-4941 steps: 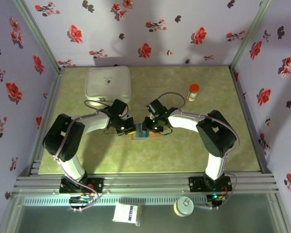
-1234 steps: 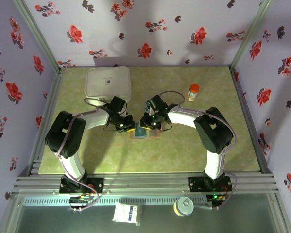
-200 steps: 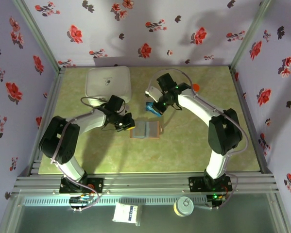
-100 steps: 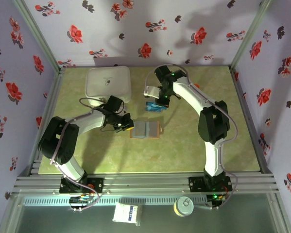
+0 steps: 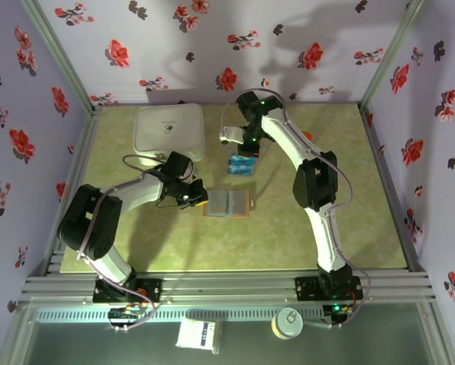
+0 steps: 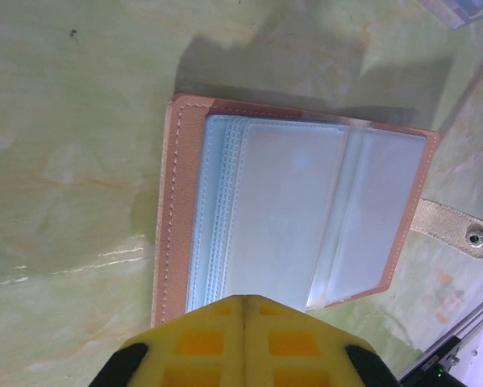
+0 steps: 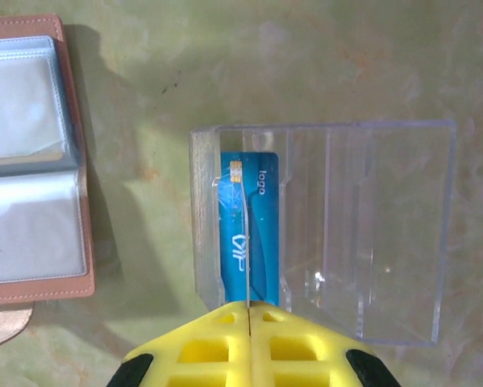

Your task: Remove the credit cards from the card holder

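Wallet (image 6: 297, 218) lies open, sleeves frosted, so can't tell if they hold cards. Left claw (image 6: 243, 298) covers its near edge, possibly touching. Left claw closed, empty, wallet at its 12 o'clock. Right claw (image 7: 247, 305) closed on a thin blue card. Blue card (image 7: 253, 234) stands in tray (image 7: 386, 129) at its 12, wallet at 9, cut off.

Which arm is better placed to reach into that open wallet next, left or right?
Left, probably: the left gripper sits shut at the card holder, while the right gripper hangs over the clear tray with the blue card in it. The visible sleeves look empty.
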